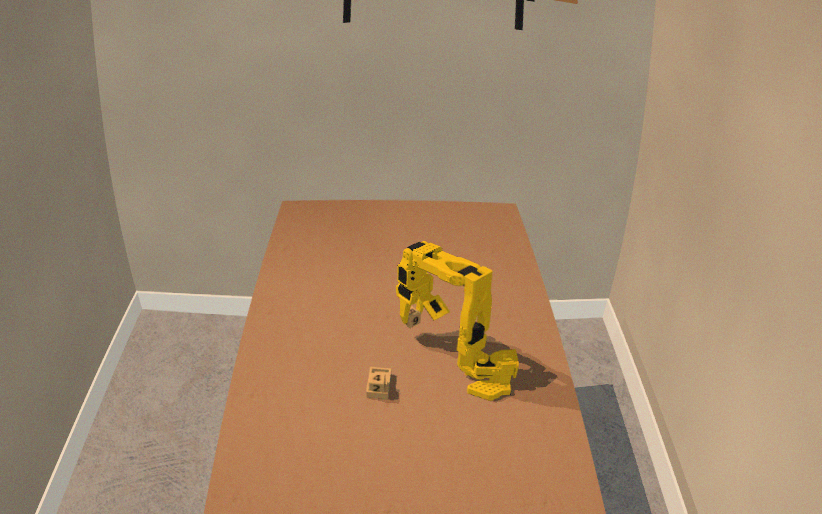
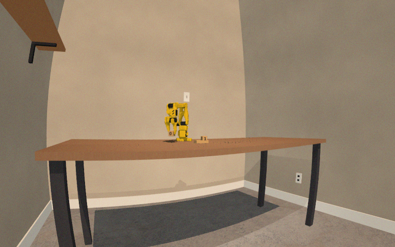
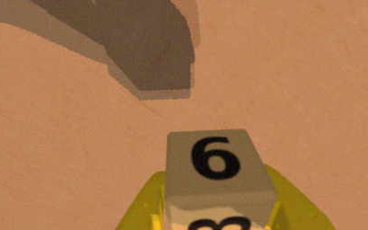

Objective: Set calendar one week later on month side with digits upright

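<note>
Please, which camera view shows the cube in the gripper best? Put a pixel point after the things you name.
The wrist view: the held cube (image 1: 414, 318) (image 2: 170, 133) (image 3: 218, 163) is largest there, with a clear 6. The top and exterior views show it small, each with one readable digit.

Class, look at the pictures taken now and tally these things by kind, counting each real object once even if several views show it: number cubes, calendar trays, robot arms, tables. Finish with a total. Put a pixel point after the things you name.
Number cubes (image 1: 413, 319) (image 2: 170, 133) (image 3: 215, 166): 2
Calendar trays (image 1: 378, 395) (image 2: 201, 142): 1
Robot arms (image 1: 477, 300) (image 2: 182, 133): 1
Tables (image 1: 312, 268) (image 2: 116, 150): 1
Total: 5
</note>
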Controlling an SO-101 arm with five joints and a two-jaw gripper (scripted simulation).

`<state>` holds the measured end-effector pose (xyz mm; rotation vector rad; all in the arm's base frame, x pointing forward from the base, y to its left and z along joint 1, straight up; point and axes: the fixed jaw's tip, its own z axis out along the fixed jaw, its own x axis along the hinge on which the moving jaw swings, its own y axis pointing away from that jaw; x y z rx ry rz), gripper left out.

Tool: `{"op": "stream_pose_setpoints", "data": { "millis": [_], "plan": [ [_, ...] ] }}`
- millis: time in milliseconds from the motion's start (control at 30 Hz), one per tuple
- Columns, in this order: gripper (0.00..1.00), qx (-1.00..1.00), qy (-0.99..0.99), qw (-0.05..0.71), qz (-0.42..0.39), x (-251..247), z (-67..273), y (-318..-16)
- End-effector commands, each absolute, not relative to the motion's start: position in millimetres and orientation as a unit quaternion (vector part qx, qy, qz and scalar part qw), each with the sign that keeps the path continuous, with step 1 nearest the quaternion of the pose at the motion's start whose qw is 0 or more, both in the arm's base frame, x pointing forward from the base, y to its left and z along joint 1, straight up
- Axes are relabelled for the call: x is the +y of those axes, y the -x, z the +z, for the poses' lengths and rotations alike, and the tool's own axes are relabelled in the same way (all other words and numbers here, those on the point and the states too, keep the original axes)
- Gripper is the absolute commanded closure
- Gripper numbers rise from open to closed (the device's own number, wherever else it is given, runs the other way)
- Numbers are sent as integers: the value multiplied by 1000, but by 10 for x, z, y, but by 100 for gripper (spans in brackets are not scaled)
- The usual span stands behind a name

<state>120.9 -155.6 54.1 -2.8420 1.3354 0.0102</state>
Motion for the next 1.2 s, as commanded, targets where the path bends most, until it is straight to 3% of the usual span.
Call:
{"op": "stream_pose_setpoints", "data": {
  "millis": [0, 1167],
  "plan": [
    [100, 425, 905, -10, -22, -1604, 596, -1228],
    [100, 425, 905, -10, -22, -1608, 469, -1231]
  ]
}}
